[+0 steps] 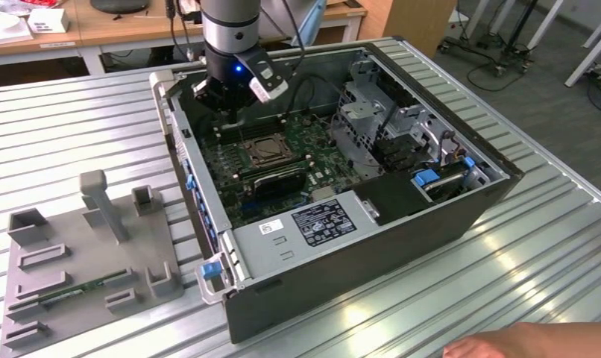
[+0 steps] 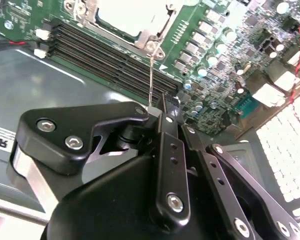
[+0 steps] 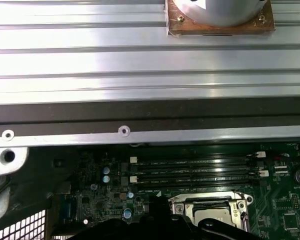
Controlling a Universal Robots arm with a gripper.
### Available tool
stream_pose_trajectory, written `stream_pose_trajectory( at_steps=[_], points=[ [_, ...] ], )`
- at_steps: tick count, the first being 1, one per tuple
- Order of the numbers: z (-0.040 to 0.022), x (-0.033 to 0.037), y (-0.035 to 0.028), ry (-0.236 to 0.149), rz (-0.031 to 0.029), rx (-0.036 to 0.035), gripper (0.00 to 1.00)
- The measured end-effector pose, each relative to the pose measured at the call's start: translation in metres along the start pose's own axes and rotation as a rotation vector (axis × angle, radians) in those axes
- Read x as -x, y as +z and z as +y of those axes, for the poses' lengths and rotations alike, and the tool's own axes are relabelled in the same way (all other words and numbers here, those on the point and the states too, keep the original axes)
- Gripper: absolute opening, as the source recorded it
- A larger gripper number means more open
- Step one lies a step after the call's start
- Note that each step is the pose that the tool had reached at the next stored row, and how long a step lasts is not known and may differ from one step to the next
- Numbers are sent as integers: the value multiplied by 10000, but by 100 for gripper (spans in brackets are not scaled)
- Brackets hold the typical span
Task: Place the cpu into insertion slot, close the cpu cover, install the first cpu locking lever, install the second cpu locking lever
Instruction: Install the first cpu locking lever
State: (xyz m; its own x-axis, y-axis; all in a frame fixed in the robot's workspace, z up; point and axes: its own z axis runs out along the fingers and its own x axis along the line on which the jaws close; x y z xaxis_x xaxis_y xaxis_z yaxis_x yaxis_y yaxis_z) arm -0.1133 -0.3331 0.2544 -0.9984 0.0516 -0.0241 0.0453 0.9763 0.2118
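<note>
The hand [image 2: 164, 102] hangs inside the open computer case [image 1: 380, 257] on the slatted metal counter [image 1: 71, 127], its fingers drawn together above the long black memory slots [image 2: 110, 52]. A thin wire lever [image 2: 151, 75] rises from the insertion slot [image 1: 264, 153] to the fingertips; whether it is pinched I cannot tell. The cpu [image 2: 129, 15] lies in the slot, with the cpu cover [image 2: 136, 34] down around it. At the exterior view's left, a grey fixture tray [image 1: 82, 276] sits beside the case.

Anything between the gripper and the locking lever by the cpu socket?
Nothing visible: in the second wrist view the thin wire lever reaches from the cpu cover's corner to the gripper, above the memory slots.
</note>
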Motion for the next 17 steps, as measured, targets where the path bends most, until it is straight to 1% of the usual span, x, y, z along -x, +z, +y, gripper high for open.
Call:
stream_pose_trajectory(
  at_steps=[7,9,10,17],
  points=[
    [11,183,9,1,0,0,11],
    [13,224,12,3,-1,0,11],
    [13,237,12,3,-1,0,11],
    [12,245,20,2,-2,2,11]
  ],
)
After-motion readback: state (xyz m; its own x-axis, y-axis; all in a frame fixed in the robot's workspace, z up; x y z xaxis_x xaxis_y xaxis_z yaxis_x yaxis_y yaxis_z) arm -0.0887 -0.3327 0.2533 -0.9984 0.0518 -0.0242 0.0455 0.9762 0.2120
